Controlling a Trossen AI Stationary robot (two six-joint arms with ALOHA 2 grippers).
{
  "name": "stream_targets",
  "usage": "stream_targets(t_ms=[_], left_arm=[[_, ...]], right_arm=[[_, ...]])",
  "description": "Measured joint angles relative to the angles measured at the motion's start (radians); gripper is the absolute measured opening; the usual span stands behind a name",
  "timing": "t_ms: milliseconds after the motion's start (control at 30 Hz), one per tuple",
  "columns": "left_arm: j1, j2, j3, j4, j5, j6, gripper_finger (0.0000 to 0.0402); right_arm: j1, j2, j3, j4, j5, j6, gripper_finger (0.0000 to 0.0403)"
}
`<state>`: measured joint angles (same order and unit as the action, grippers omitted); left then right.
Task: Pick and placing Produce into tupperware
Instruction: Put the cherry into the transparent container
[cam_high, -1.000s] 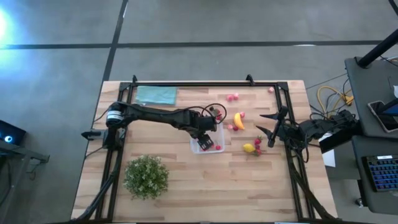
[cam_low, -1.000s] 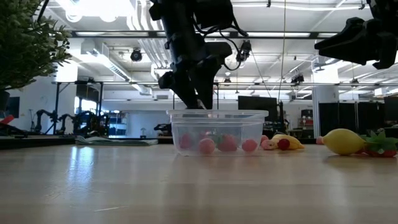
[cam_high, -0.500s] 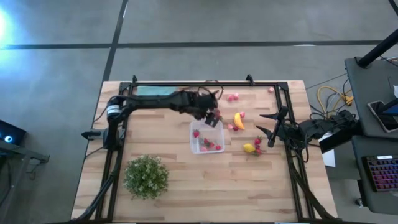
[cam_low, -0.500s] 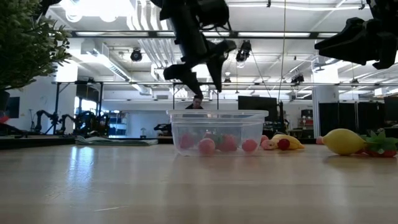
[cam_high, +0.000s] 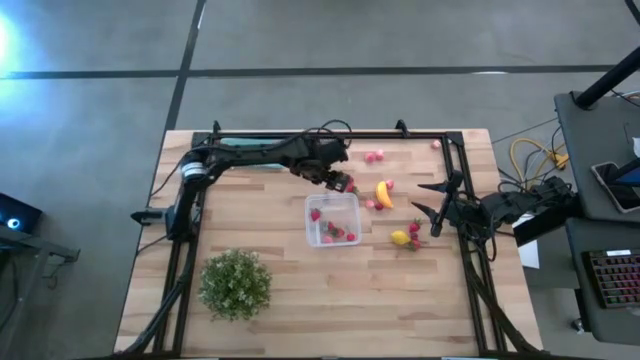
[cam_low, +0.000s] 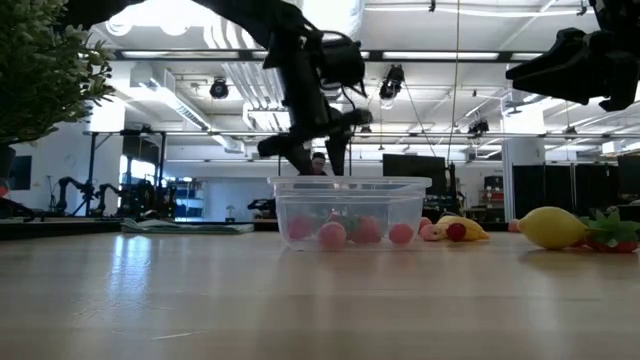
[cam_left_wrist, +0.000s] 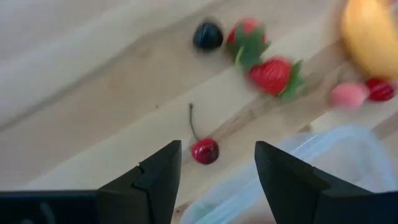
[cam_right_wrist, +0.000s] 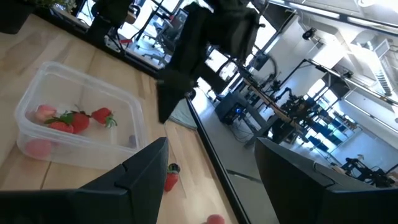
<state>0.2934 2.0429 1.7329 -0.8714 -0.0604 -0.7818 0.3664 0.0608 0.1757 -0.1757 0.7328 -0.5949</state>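
Observation:
The clear tupperware (cam_high: 333, 220) stands mid-table with several red and pink pieces (cam_low: 345, 232) in it. My left gripper (cam_high: 343, 183) hangs open just beyond its far rim, pointing steeply down. Below its fingers a red cherry (cam_left_wrist: 205, 150) lies on the wood. Farther off lie a dark berry (cam_left_wrist: 207, 36), two strawberries (cam_left_wrist: 273, 73), a pink piece (cam_left_wrist: 348, 94) and the banana (cam_high: 384, 193). The lemon (cam_high: 400, 237) and more strawberries (cam_high: 414, 233) lie to the tupperware's right. My right gripper (cam_high: 432, 206) waits open and level at the table's right side.
A bushy green plant (cam_high: 235, 283) stands at the near left. A teal cloth (cam_high: 250, 152) lies at the far left, partly under my left arm. Pink pieces (cam_high: 372, 156) lie near the far edge. A black frame (cam_high: 330, 134) rims the table.
My left gripper has swung from over the tupperware toward the table's far edge, past the container's far rim, and has rolled about its own axis. It now hangs over the loose cherry. The tupperware has stayed in place.

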Motion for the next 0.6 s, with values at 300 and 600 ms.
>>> stream_targets(t_ms=[300,600], left_arm=[[-0.003,0.052,-0.001,0.002,0.003,0.000,0.0190],[-0.008,0.099,-0.004,-0.001,0.077,0.001,0.0190]], right_arm=[[0.000,0.000,0.000,0.000,0.000,0.000,0.0233],[0.000,0.000,0.000,0.000,0.000,0.000,0.0233]])
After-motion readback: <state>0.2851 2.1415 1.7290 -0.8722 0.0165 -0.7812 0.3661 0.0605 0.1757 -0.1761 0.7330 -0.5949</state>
